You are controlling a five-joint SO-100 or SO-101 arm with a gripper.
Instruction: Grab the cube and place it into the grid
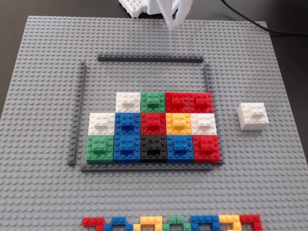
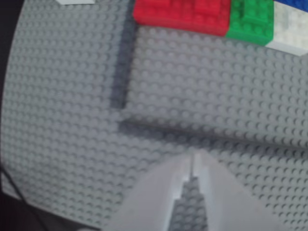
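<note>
On grey studded baseplate (image 1: 43,192), right of grid (image 1: 154,129) and outside its dark grey frame strips (image 1: 150,58): white cube (image 1: 252,116), alone, studs up, untouched; grid holds three rows of coloured blocks, top row short at left, space above them bare; pincer (image 1: 171,21) white, at far edge beyond top strip, well apart from cube; wrist view: fingertips (image 2: 193,166) meeting, nothing between them, pincer closed and empty; row of small mixed-colour bricks (image 1: 173,223) at near edge.

Glossy studded plastic cube (image 1: 252,116)
</note>
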